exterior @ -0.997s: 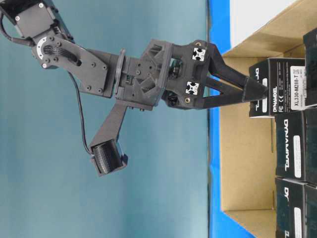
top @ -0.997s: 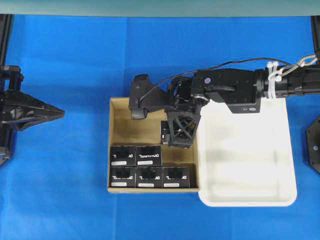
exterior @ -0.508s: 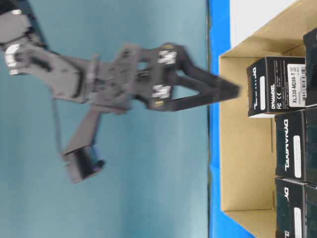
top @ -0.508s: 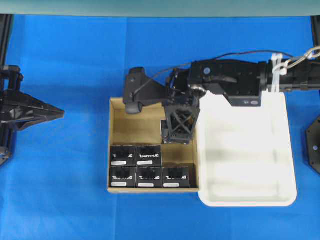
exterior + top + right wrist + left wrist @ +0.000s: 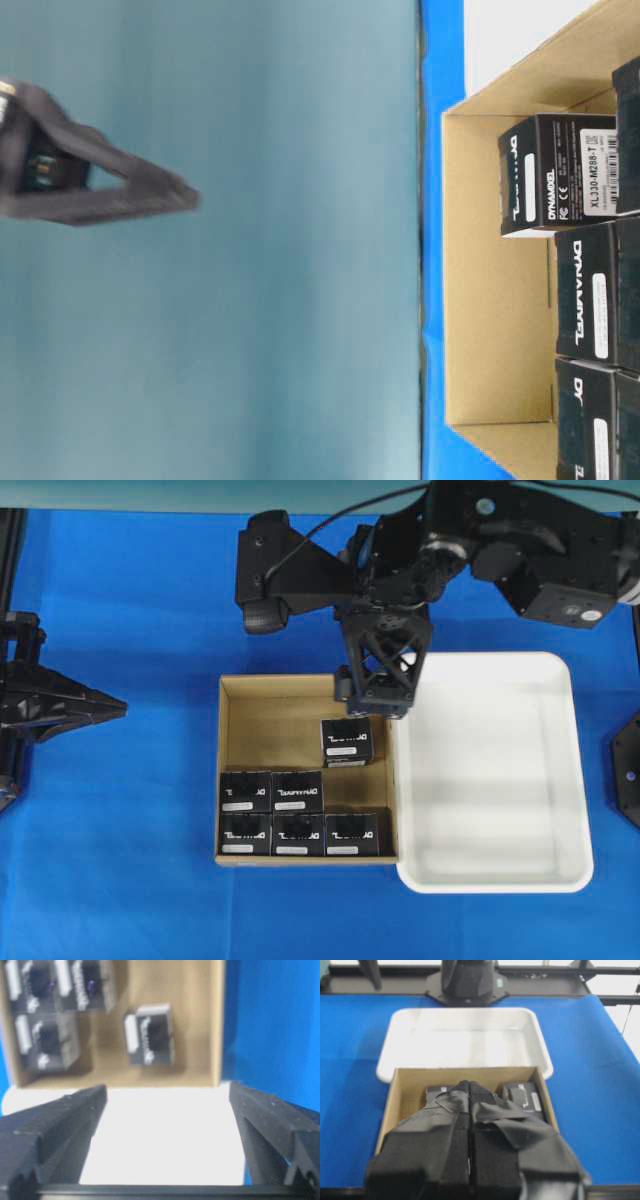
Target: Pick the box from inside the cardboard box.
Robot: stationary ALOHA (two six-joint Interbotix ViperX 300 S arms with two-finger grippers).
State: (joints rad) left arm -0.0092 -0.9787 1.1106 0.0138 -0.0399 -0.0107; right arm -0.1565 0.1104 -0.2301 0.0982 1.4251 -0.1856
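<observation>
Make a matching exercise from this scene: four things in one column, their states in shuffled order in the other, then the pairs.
Things:
1. right end effector
2. left end effector
3. white tray
4. lone black box

States:
A. shut, holding nothing
B. inside the cardboard box, apart from the other five
C. open, raised above the carton
D. nothing in it

Pairs: 1-C, 2-A, 3-D, 4-B

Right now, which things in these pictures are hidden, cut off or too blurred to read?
- Table-level view: the right gripper is motion-blurred and cut by the left edge; jaws unreadable.
- Left wrist view: the left gripper covers most boxes in the cardboard box.
- Right wrist view: the lone box is blurred; lettering illegible.
- Overhead view: box label text too small.
</observation>
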